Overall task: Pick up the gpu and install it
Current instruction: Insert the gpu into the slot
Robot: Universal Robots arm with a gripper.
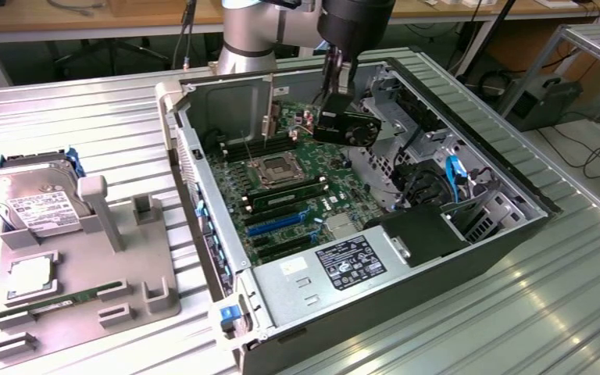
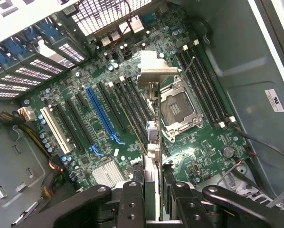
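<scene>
The gpu, a black card with a round fan, hangs in the air inside the open computer case, above the far end of the green motherboard. My gripper is shut on it from above. In the wrist view the gpu is seen edge-on between my fingers, its silver end bracket at the far end. It hovers over the motherboard between the CPU socket and the black expansion slots, beside the socket. The card touches no slot.
The case's walls, the power supply and the drive cage with cables ring the board. In the exterior view's left, a grey fixture holds a hard drive, a CPU and a RAM stick.
</scene>
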